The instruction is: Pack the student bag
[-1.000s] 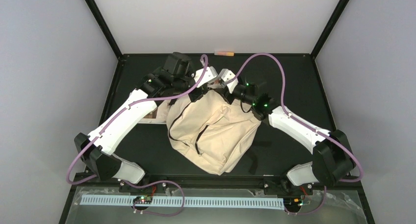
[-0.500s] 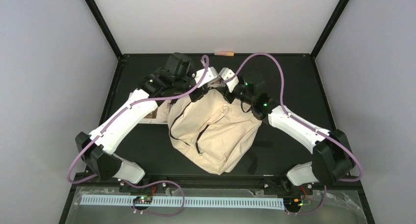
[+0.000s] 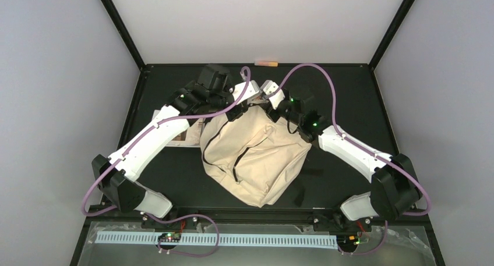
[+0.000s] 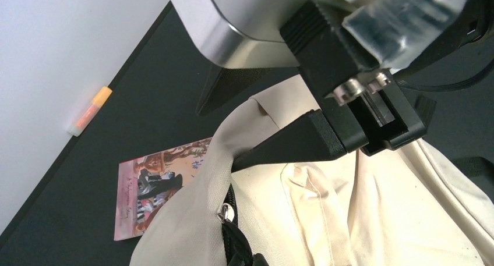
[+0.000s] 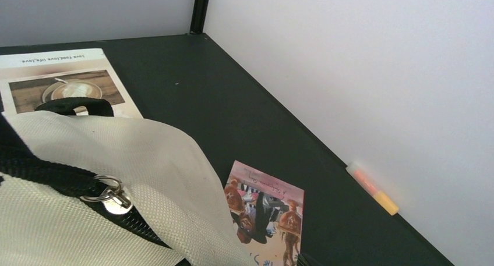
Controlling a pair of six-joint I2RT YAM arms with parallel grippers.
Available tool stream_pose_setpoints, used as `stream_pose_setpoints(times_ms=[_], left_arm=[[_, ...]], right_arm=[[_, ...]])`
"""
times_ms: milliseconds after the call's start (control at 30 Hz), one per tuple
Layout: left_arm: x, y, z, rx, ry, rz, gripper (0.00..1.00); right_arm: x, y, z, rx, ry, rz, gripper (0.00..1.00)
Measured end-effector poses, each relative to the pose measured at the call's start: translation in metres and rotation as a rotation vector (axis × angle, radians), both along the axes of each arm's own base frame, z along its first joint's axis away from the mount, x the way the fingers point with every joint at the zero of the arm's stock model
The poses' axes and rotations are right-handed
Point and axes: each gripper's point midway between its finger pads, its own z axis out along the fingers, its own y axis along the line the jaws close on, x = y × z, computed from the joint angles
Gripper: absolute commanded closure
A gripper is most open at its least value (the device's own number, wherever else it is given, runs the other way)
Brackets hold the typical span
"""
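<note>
Left gripper (image 3: 247, 97) is holding the black tab of the student bag's zipper pull. In my left wrist view one black finger (image 4: 291, 142) runs into a fold of the cream cloth. My right gripper (image 3: 269, 90) sits just beside it at the bag's top rim. Whether its jaws are wide, narrow or holding cloth I cannot tell, since my right wrist view shows none of its fingers.

The bag lies slumped in the middle of the black table (image 3: 349, 91), between my two arms. Its top end points to the far side and its dark zippers run down the front. A metal zipper pull (image 5: 110, 199) rests on the dark zipper tape near the opening.

A leaflet (image 5: 64, 82) with a photo of a coffee cup lies flat beyond the bag, partly covered by a black strap loop (image 5: 73, 107) and the cloth. Its one line of print is upside down to my camera and seems to read "love food, love life, love". From above, only a strip of it shows past my left arm.

A pink card (image 5: 265, 210) with drawn figures lies by the bag's rim, one end tucked under the cloth. It carries a line of script too small to read.

An orange-and-pale marker (image 5: 373, 187) lies against the far wall, with no label I can make out.
</note>
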Motion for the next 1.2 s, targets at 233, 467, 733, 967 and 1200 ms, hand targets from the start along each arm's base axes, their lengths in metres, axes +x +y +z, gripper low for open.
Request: stream_pose_setpoints(times_ms=[233, 467, 733, 967, 1200], left_arm=[[0.000, 0.000, -0.001, 0.005, -0.005, -0.004, 0.98], [0.002, -0.002, -0.004, 0.005, -0.002, -0.007, 0.98], [0.001, -0.004, -0.005, 0.000, 0.007, -0.018, 0.98], [0.002, -0.005, -0.007, 0.000, 0.012, -0.020, 0.98], [0.002, -0.004, -0.009, -0.003, 0.019, -0.020, 0.98]], right_arm=[[0.004, -0.005, 0.000, -0.025, -0.019, -0.035, 0.57], [0.000, -0.003, -0.006, -0.059, -0.020, -0.002, 0.53], [0.014, 0.000, -0.018, -0.060, -0.020, -0.031, 0.67], [0.021, -0.001, -0.023, -0.072, -0.033, -0.059, 0.58], [0.021, 0.012, -0.034, -0.059, 0.009, 0.000, 0.99]])
